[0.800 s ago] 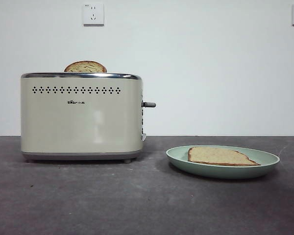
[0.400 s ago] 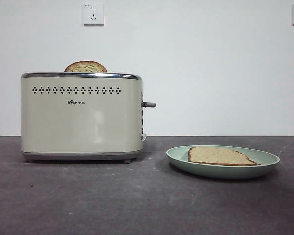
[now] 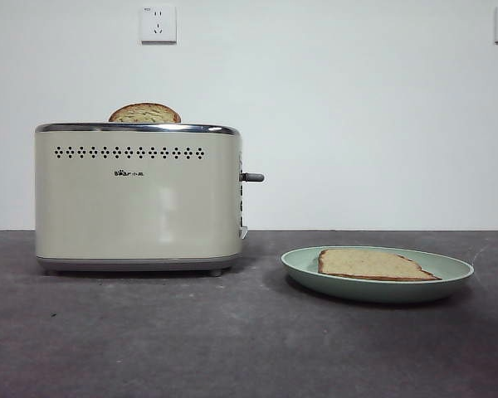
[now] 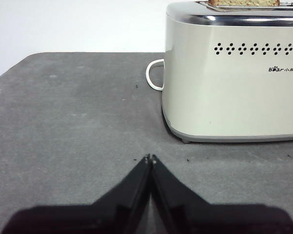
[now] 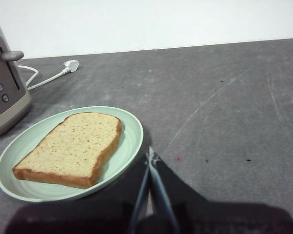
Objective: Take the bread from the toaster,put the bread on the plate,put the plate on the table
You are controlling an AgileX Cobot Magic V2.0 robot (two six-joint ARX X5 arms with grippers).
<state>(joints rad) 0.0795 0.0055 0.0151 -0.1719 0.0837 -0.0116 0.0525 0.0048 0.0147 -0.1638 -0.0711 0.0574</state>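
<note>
The bread [image 3: 370, 264] lies flat on the mint-green plate [image 3: 456, 270], which rests on the table [image 3: 232, 340] to the right of the toaster [image 3: 137, 199]. The right wrist view shows the bread [image 5: 73, 146] on the plate [image 5: 132, 131] too. A second dome-topped slice [image 3: 144, 114] sticks up from the toaster's slot; it also shows in the left wrist view [image 4: 244, 3]. My left gripper [image 4: 150, 157] is shut and empty, low over the table beside the toaster [image 4: 234, 83]. My right gripper [image 5: 150, 153] is shut and empty, held back short of the plate.
The toaster's grey lever [image 3: 252, 177] points toward the plate. Its white cord [image 4: 154, 75] loops behind it, and the plug [image 5: 71, 65] lies on the table behind the plate. A white wall with sockets [image 3: 158, 23] backs the table.
</note>
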